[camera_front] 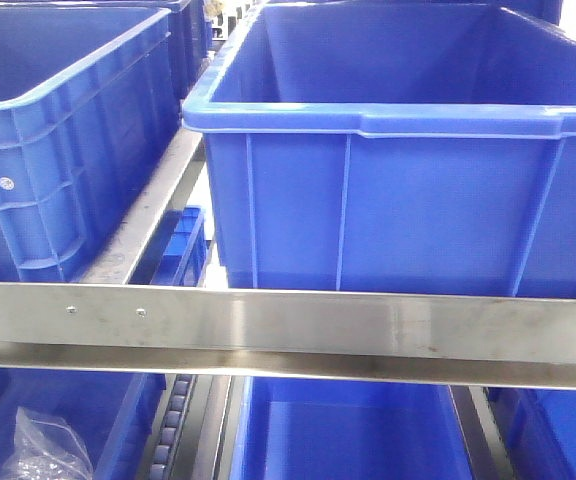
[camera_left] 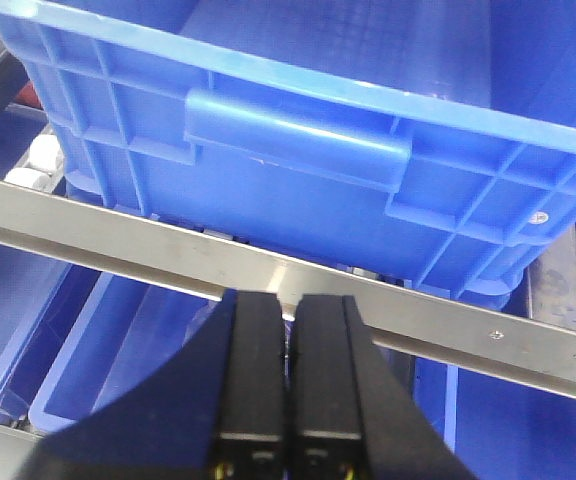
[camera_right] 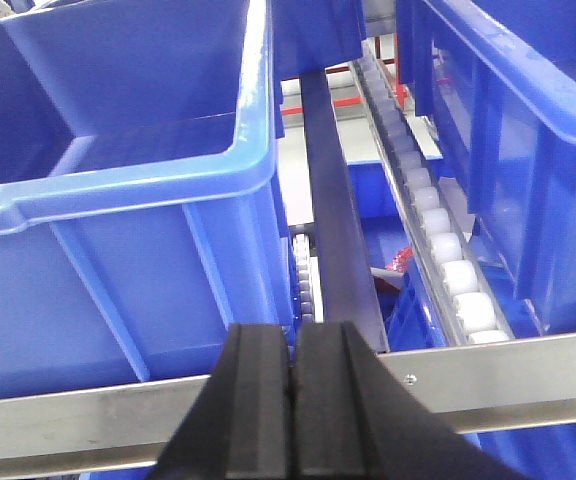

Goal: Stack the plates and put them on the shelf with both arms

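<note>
left end effector (camera_left: 289,385) and right end effector (camera_right: 294,400) were both closed on nothing, parked just short of the shelf rail (camera_front: 288,325), blue bins (camera_front: 398,150) beyond; plates weren't in any view, so no grasp started.

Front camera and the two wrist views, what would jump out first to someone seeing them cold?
Big blue plastic bins fill nearly every view, sitting on a rack behind a shiny steel rail that runs across the front. A clear plastic bag lies in a lower bin at bottom left. Both black grippers, left and right, are shut and empty, pointing at the rack; no plates show anywhere.
</note>
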Motion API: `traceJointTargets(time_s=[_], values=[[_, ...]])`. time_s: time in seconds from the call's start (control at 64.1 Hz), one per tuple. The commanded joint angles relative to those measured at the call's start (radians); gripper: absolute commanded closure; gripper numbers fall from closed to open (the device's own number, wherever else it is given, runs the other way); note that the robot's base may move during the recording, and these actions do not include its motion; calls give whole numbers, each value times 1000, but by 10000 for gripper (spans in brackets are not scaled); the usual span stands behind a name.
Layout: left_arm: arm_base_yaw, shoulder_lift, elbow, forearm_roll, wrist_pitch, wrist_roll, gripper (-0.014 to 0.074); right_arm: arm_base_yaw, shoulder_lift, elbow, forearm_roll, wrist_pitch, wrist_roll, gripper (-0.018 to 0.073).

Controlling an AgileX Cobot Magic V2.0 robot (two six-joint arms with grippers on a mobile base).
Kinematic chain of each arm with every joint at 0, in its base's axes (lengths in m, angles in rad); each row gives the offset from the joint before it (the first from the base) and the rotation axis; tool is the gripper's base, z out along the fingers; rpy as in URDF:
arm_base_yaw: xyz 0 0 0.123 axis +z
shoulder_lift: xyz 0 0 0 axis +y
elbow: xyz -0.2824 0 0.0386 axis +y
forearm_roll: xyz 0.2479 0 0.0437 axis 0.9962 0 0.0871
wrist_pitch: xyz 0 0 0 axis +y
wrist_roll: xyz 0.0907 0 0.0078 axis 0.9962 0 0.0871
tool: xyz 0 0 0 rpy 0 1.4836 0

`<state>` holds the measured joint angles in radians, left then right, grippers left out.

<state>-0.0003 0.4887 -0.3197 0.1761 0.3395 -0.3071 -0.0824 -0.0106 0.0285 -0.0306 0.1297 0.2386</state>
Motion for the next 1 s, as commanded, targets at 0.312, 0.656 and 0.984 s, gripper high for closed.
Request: traceJointTargets(time_s=[0.312, 0.656, 0.984], values=[[4, -27, -23, 25, -82, -10, 513, -7, -20, 0, 0, -95, -10, 511], [4, -405, 269, 32, -243, -10, 513, -7, -20, 0, 0, -94, -10, 511], [-29, -517, 330, 69, -265, -8, 513, -7, -19, 0, 0, -91, -10, 511]])
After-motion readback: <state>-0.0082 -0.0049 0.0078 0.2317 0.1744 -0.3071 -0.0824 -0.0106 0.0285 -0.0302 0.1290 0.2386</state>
